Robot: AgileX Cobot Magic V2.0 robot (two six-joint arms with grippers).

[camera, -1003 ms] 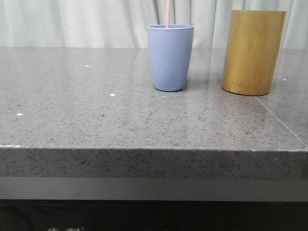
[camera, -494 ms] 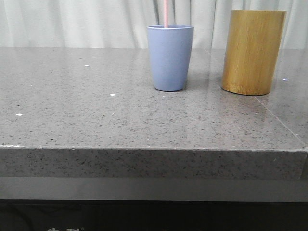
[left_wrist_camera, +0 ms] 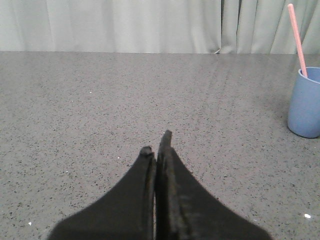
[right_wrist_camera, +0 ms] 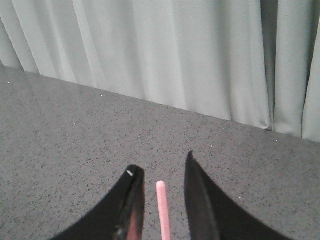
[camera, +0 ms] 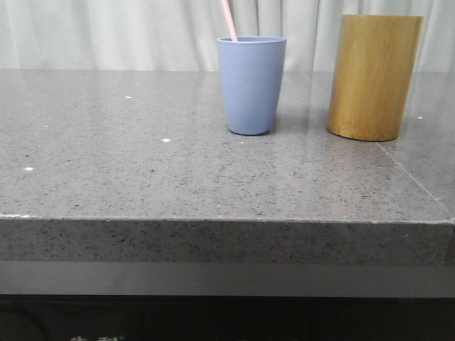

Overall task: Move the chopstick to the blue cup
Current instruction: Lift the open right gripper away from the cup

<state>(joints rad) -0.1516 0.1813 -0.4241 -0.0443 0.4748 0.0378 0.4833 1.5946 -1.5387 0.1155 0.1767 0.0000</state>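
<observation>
While the chopstick [camera: 229, 21] leans inside the blue cup [camera: 251, 85], its upper end tilted toward the robot's left and resting against the rim, the release step appears to be in hand. In the right wrist view the right gripper [right_wrist_camera: 162, 182] has its fingers parted, with the pink stick's top end standing in the gap and touching neither one as far as can be seen. So the stick seems already let go, its lower part hidden within the cup. The left gripper [left_wrist_camera: 156, 145] sits low over the grey bench [camera: 142, 170] with its fingers pressed together on nothing, well apart from the cup seen off to one side. The wooden cylinder [camera: 373, 77] stands near the cup, on the robot's right. The next move probably calls for lifting the right gripper straight up and away, keeping both fingers off the stick so the light cup is not tipped or dragged.
</observation>
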